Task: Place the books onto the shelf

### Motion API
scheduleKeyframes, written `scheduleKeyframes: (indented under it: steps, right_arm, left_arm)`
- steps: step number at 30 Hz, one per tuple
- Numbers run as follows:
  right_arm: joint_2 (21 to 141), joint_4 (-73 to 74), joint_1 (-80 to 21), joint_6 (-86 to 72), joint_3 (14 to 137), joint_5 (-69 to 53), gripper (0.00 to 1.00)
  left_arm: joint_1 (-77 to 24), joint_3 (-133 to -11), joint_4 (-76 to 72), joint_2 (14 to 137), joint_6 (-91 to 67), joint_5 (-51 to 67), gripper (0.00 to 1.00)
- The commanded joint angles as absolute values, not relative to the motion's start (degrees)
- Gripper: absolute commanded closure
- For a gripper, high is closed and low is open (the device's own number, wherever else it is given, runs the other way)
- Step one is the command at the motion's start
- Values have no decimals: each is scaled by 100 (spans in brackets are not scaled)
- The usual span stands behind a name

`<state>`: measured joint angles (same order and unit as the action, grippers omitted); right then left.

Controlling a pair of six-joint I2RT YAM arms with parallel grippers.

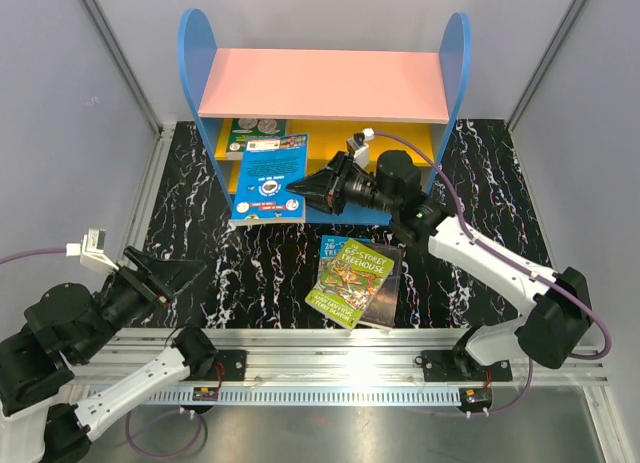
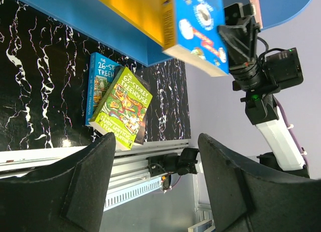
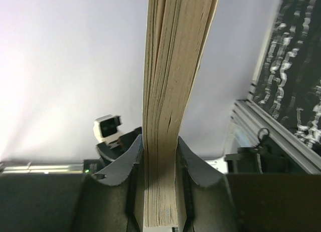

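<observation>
Three books (image 1: 356, 279) sit stacked on the table (image 1: 200, 208) seen from above, "65-Storey Treehouse" (image 1: 348, 265) topmost, while the right end effector (image 1: 300, 189) grasps a blue book (image 1: 268, 178) at the shelf's (image 1: 320, 83) front; left wrist: the left end effector (image 2: 156, 142) gapes empty above the table; right wrist: fingers (image 3: 120, 162) pinch the blue book's page edges.

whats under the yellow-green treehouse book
Under the yellow-green book, a blue 26-Storey book pokes out at the far left corner and a dark book along the right edge. Most of both covers is hidden.
</observation>
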<state>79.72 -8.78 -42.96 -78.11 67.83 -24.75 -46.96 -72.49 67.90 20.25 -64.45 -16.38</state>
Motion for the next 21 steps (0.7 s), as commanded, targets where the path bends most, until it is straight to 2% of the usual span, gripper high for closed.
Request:
scheduleKeyframes:
  steps: [1, 10, 15, 21]
  right_arm:
    - [7708, -2679, -4307, -8173, 6812, -2873, 100]
    - [7743, -2602, -4307, -8156, 6679, -2602, 100]
    - [8226, -2093, -4315, -7955, 7241, -2479, 100]
    - [8840, -2503, -4307, -7944, 7786, -2425, 100]
  left_arm:
    - [-4693, -7304, 6715, 2136, -6381, -1635, 31]
    - [-4685, -7172, 6557, 2232, -6381, -1503, 33]
    - [-4693, -7321, 6574, 2320, -6363, -1512, 34]
    - [-4685, -7444, 6653, 2329, -6363, -1486, 35]
